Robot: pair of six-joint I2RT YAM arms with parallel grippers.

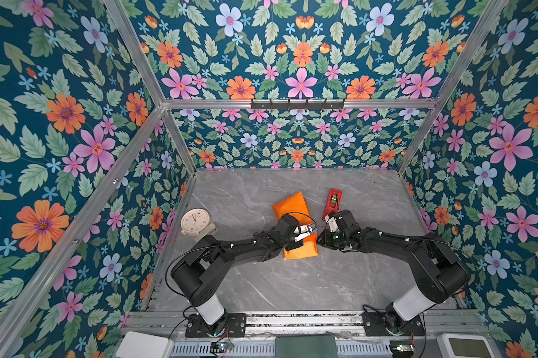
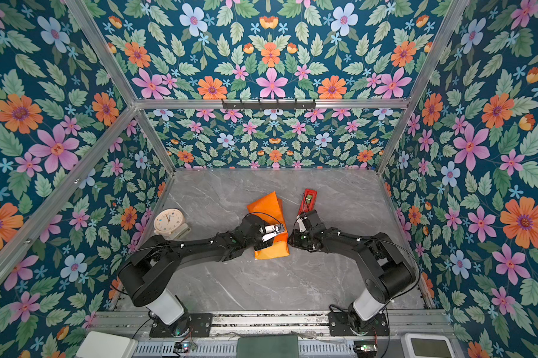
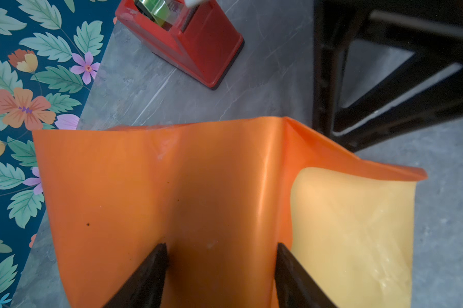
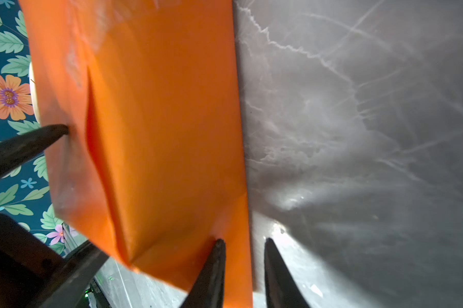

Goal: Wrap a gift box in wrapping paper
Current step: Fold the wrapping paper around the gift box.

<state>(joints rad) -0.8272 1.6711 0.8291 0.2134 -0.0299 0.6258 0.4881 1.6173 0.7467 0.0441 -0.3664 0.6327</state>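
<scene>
The orange wrapping paper [image 1: 291, 204] [image 2: 266, 204] lies folded into a bundle at mid-table, and the gift box is hidden under it. My left gripper [image 1: 310, 234] [image 2: 278, 233] is on top of the bundle. In the left wrist view its jaws [image 3: 221, 249] stand apart, both tips pressing the glossy orange wrapping paper [image 3: 118, 186], with a yellow flap [image 3: 353, 226] beside them. My right gripper [image 1: 319, 240] [image 2: 289, 240] reaches the bundle's right edge. In the right wrist view its jaws [image 4: 242, 240] straddle the wrapping paper [image 4: 158, 133] edge, one tip on the orange and one over the table, a narrow gap showing.
A red tape dispenser [image 1: 332, 201] [image 2: 308, 200] [image 3: 193, 40] stands just behind the right wrist. A cream clock [image 1: 195, 221] [image 2: 168, 222] sits at the table's left edge. Grey marble table [image 1: 292, 285] stretches toward the arm bases, and floral walls close in three sides.
</scene>
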